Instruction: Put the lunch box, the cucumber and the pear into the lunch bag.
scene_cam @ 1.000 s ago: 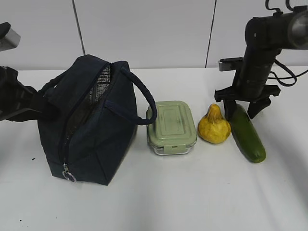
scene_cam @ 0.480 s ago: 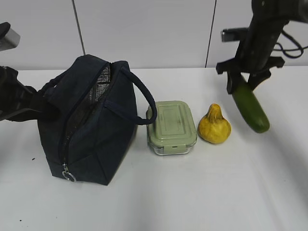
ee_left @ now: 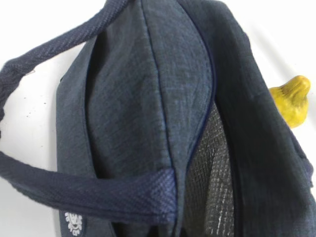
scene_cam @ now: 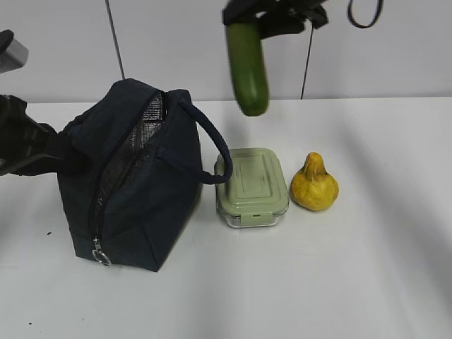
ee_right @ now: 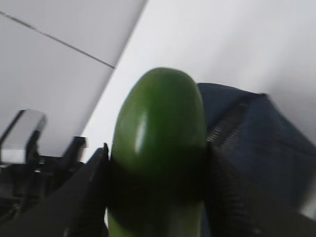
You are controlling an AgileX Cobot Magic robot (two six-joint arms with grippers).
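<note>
Lifted off the table since a second ago: cucumber [scene_cam: 248, 65], now hanging upright, clamped by right gripper [scene_cam: 272, 15], near lunch bag [scene_cam: 134, 180] opening. Smooth, stiff, likely slippery; best held mid-length. Left gripper shut on the lunch bag's side.

Bright, even light falls from above; the white table [scene_cam: 339, 282] looks washed out, with soft shadows under the lunch bag [scene_cam: 134, 191] and pear [scene_cam: 314, 185]. The cucumber [ee_right: 158, 153] is smeared with blur in the right wrist view, a pale sheen on it.
</note>
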